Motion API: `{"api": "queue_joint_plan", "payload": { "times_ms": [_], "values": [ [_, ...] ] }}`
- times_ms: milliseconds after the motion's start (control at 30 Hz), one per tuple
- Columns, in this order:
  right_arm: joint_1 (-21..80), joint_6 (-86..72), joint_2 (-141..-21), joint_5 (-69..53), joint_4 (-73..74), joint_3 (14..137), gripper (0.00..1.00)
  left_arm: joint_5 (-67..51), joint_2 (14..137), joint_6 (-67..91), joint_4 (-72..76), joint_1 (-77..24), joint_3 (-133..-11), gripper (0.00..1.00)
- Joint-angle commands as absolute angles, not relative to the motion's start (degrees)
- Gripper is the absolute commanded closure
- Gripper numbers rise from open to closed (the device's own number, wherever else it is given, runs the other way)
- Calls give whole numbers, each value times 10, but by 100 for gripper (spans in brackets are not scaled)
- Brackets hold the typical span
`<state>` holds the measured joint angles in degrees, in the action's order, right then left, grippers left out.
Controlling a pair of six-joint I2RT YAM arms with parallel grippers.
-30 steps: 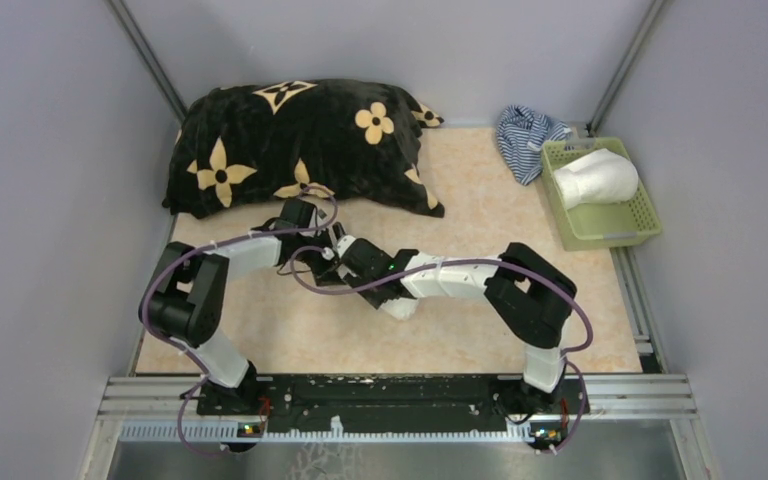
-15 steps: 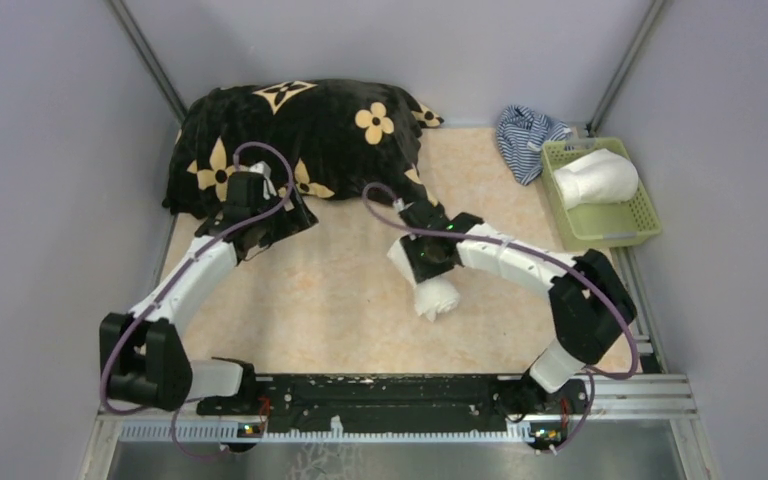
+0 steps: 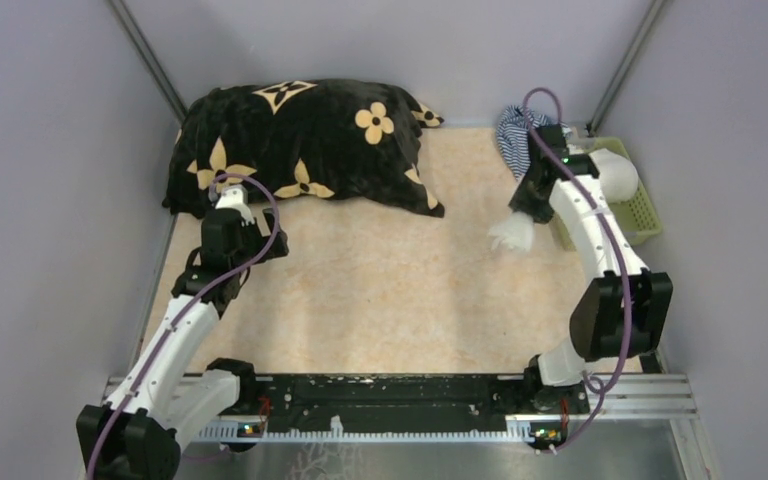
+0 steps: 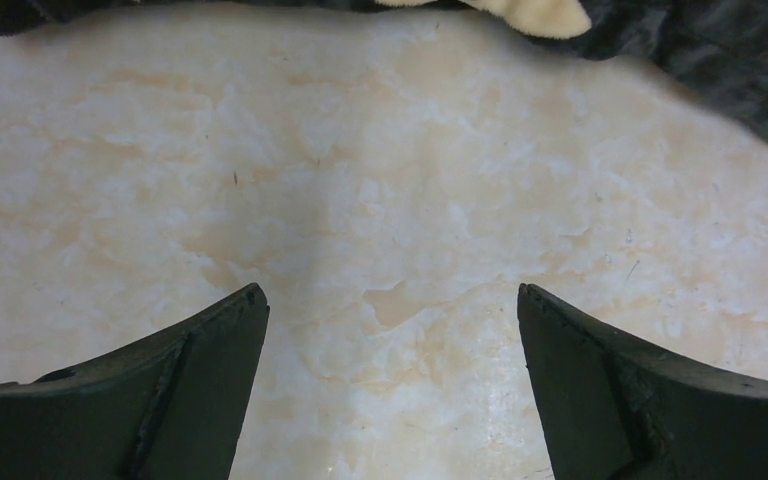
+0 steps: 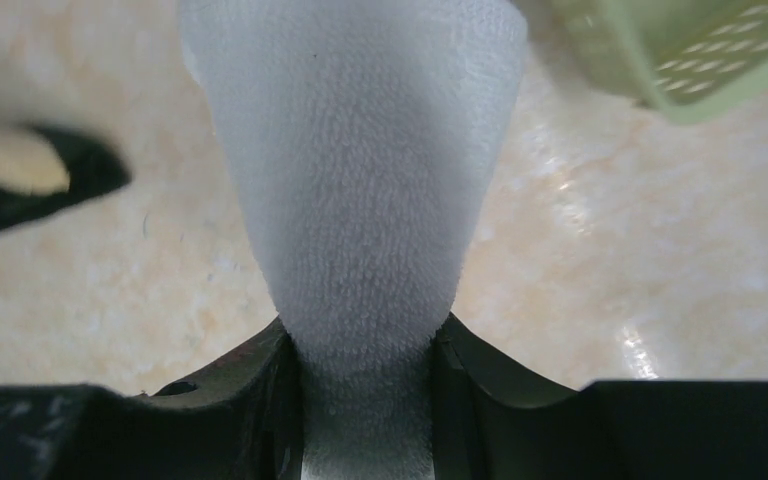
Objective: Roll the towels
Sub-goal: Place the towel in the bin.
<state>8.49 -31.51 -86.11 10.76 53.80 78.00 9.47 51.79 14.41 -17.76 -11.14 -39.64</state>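
Beige marbled tabletop (image 3: 380,290) between grey walls, with a black flowered pillow (image 3: 300,140) at the far left, a blue-and-white striped garment (image 3: 517,135) at the far right and a green basket (image 3: 640,215) just beside it.

Rolled towel (image 5: 355,200) is white terry cloth: probably light, soft and squashy, not slippery thanks to the pile, and not fragile. It likely sags and may loosen if pinched at one end only, so a hold across the middle of the roll looks safest.

Right gripper (image 5: 365,400): jaws part-closed, clamped on the roll. In the right wrist view the towel sits squarely between the jaws, squeezed narrow at the pinch and flaring wider beyond them, so the grip is near one end. From the top camera the free end hangs below the right gripper (image 3: 532,195), off the tabletop, just beside the basket's near-left edge and not yet over it. A second white towel (image 3: 615,172) lies inside the basket, partly hidden by the arm.

Left gripper (image 4: 390,380): jaws spread wide, nothing between them, only bare tabletop below. It hovers near the pillow's front-left edge, well apart from both towels.

Judgement: roll is formed and the step in hand looks like dropping it in the basket.
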Motion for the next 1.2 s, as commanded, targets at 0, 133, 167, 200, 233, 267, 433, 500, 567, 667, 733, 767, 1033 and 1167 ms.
{"api": "queue_joint_plan", "payload": {
  "times_ms": [0, 133, 167, 200, 233, 267, 433, 500, 567, 667, 733, 767, 1033, 1167],
  "values": [
    [17, -379, -905, 224, 622, 882, 100, 104, 521, 133, -139, -109, -384, 1],
    [-54, -427, -987, 281, 677, 970, 100, 94, 544, 144, -132, -110, -382, 1],
    [-70, -443, -1008, 299, 694, 997, 100, 93, 547, 146, -132, -110, -382, 1],
    [-86, -459, -1026, 313, 710, 1016, 100, 94, 552, 147, -132, -109, -382, 1],
    [-100, -476, -1048, 330, 725, 1035, 100, 94, 556, 147, -132, -110, -382, 1],
    [-114, -492, -1068, 345, 738, 1050, 100, 96, 560, 148, -133, -109, -383, 1],
    [-175, -530, -1147, 360, 749, 1106, 100, 100, 583, 146, -139, -110, -388, 1],
    [-182, -538, -1168, 376, 747, 1125, 100, 102, 591, 145, -142, -109, -388, 1],
    [-185, -540, -1183, 389, 729, 1138, 100, 104, 598, 144, -142, -109, -389, 1],
    [-196, -540, -1204, 379, 707, 1152, 100, 107, 611, 144, -143, -109, -391, 1],
    [-202, -541, -1222, 369, 702, 1164, 100, 109, 617, 144, -145, -109, -391, 1],
    [-203, -542, -1237, 367, 704, 1172, 100, 110, 620, 145, -146, -109, -392, 1],
    [-204, -526, -1305, 335, 685, 1197, 100, 118, 639, 143, -149, -109, -393, 1],
    [-204, -499, -1303, 292, 619, 1164, 100, 116, 649, 143, -149, -109, -394, 1]
  ]
}}
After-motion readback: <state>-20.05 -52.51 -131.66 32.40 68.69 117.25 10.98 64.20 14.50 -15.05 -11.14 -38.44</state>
